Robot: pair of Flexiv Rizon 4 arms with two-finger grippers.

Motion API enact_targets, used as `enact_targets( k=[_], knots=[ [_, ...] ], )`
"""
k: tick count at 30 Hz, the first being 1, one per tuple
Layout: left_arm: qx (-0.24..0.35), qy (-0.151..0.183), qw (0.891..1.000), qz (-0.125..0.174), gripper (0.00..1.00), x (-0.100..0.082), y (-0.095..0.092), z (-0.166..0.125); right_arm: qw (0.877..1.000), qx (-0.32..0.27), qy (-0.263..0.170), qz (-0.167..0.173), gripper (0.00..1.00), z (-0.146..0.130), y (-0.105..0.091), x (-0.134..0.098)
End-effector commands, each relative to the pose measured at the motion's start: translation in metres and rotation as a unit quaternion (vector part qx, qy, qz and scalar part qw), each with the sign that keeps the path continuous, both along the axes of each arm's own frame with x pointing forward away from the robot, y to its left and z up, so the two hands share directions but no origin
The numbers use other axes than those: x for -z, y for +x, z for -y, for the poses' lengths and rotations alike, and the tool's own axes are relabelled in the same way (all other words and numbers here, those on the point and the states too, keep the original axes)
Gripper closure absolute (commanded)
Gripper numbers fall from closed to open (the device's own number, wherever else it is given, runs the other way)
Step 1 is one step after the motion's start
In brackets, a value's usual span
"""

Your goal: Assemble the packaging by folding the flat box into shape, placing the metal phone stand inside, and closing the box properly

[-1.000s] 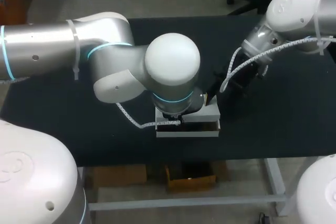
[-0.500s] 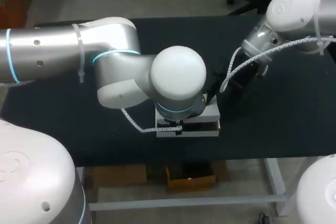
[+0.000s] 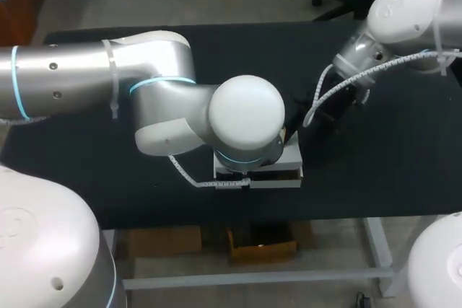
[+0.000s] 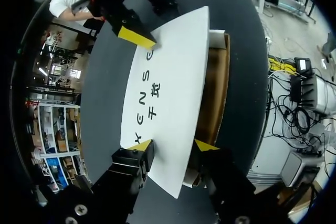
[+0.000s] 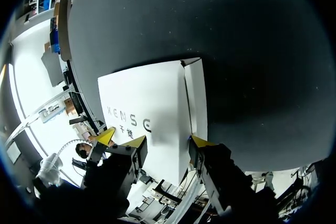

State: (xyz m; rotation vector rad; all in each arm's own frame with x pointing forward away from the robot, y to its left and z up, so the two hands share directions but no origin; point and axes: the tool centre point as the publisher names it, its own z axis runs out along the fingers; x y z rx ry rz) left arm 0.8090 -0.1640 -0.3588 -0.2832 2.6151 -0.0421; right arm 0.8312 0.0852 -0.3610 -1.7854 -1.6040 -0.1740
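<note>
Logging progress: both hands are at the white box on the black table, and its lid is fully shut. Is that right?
No. The left hand and right hand are at the white box on the black table, but its lid is not fully shut: the left wrist view shows it raised along one side, brown inside showing.

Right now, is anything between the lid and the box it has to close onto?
Nothing visible. The white lid sits raised over the box, and what shows of its brown inside is bare. The left gripper and right gripper straddle the lid's opposite ends.
</note>
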Motion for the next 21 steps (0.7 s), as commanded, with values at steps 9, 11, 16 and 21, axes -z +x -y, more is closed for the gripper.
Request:
enact_targets(
  k=[9, 11, 16, 21],
  knots=[
    [0.005, 0.004, 1.0, 0.009, 0.53, 0.0073, -0.0045, 0.0037, 1.0, 0.001, 0.002, 0.001, 0.51, 0.0017, -0.0021, -0.0015],
    [0.007, 0.004, 1.0, 0.009, 0.53, 0.008, -0.0051, 0.0038, 1.0, 0.001, 0.002, 0.001, 0.51, 0.0017, -0.0022, -0.0014],
    [0.008, 0.005, 1.0, 0.011, 0.53, 0.0088, -0.006, 0.0038, 1.0, 0.001, 0.002, 0.001, 0.51, 0.0023, -0.0025, -0.0014],
    [0.009, 0.005, 1.0, 0.011, 0.53, 0.0093, -0.0069, 0.0043, 1.0, 0.002, 0.002, 0.003, 0.51, 0.0043, -0.0046, -0.0038]
  ],
)
